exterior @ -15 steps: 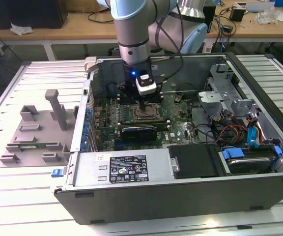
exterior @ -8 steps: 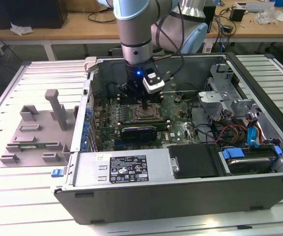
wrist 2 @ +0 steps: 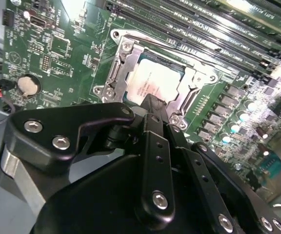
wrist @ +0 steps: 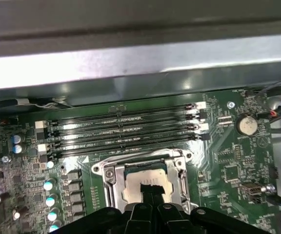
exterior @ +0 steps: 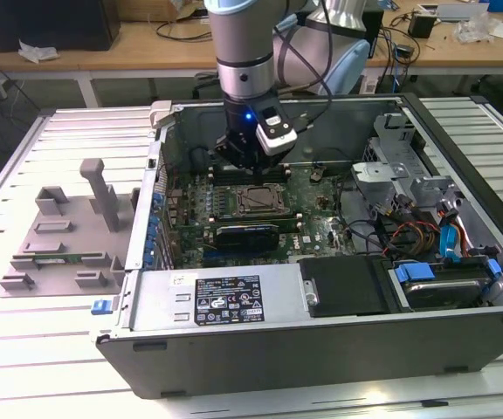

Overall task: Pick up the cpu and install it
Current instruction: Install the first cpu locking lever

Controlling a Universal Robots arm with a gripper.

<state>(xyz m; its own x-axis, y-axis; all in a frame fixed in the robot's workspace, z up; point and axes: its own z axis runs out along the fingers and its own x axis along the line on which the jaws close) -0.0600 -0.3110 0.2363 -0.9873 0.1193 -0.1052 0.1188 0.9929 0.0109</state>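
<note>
CPU (wrist 2: 152, 80) sits flat inside the motherboard socket (wrist 2: 118, 73); gripper (wrist 2: 152, 105) hovers right over it, fingertips pinched together, grasping nothing.

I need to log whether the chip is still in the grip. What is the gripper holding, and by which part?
Nothing. The gripper is right over the cpu, which lies in the socket.
</note>
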